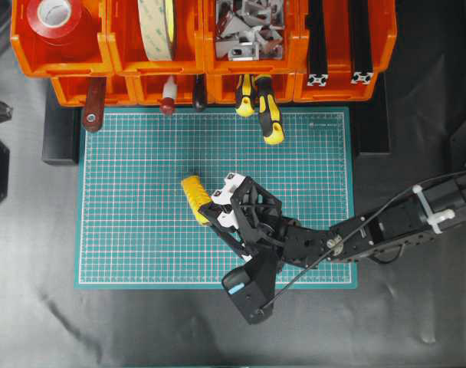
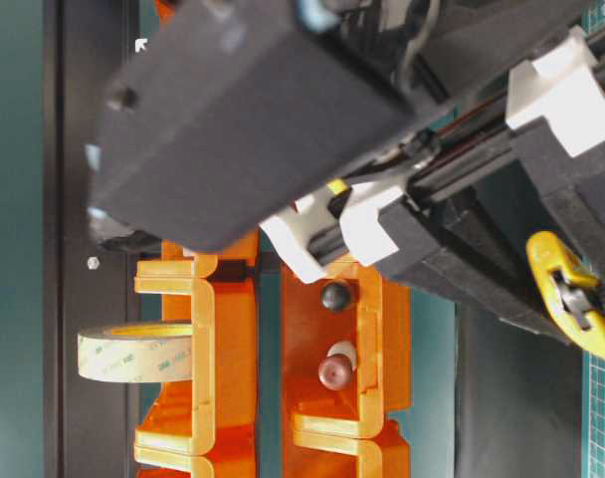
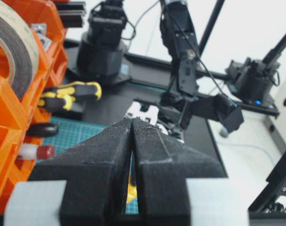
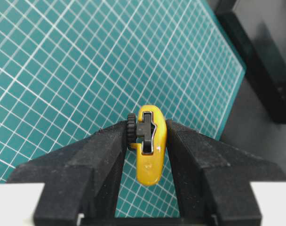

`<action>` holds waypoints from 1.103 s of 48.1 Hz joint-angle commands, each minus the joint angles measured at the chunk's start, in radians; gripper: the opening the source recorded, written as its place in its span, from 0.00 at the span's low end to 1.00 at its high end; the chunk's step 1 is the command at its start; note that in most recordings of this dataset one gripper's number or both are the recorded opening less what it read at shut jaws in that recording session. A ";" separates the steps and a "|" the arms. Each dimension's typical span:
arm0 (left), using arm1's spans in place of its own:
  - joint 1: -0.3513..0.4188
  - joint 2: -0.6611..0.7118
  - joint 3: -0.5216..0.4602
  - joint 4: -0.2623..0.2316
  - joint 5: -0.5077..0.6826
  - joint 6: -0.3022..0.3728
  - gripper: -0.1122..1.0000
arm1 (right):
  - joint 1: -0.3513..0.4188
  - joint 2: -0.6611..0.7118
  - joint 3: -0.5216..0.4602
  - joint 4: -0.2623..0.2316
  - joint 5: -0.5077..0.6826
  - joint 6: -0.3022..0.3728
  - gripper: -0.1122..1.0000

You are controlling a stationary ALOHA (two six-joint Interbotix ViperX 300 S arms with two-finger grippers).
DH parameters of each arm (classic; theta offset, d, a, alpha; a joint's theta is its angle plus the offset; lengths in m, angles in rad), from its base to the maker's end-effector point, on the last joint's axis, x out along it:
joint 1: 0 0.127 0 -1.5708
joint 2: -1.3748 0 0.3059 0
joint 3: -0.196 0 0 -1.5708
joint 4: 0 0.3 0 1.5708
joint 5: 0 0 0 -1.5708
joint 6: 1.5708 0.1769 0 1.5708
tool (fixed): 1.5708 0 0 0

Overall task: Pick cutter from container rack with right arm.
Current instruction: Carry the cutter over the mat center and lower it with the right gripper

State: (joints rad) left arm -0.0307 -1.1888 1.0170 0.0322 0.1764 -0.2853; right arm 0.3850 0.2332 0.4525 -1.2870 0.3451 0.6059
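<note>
The cutter (image 1: 195, 195), slim and yellow with a black slider and thumbwheel, is clamped between the fingers of my right gripper (image 1: 210, 207) over the middle of the green mat (image 1: 133, 199). In the right wrist view the cutter (image 4: 151, 150) stands pinched by both pads, with the mat grid beneath it. From table level the cutter (image 2: 571, 299) shows as a yellow curved end at the right. The container rack (image 1: 114, 46), orange bins in two tiers, runs along the far edge, well apart from the right arm (image 1: 386, 226). My left gripper (image 3: 132, 120) is shut and holds nothing.
Two yellow-and-black screwdrivers (image 1: 267, 111) stick out of the lower bins onto the mat. Upper bins hold a red tape roll (image 1: 55, 15), a pale tape roll (image 1: 158, 27), metal brackets (image 1: 248, 27) and black rails (image 1: 336, 38). A red-brown handle (image 1: 93, 107) hangs out at the left.
</note>
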 commanded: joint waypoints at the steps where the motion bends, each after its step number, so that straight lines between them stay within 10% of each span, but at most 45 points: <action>1: 0.009 0.008 -0.025 0.003 0.002 0.000 0.11 | 0.003 -0.005 -0.012 -0.003 -0.009 0.002 0.35; 53: 0.026 -0.043 -0.052 0.003 0.052 -0.002 0.11 | -0.060 0.020 0.048 0.069 -0.114 0.069 0.35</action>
State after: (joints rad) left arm 0.0000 -1.2349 0.9971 0.0322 0.2286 -0.2853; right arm 0.3451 0.2608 0.4955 -1.2441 0.2439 0.6550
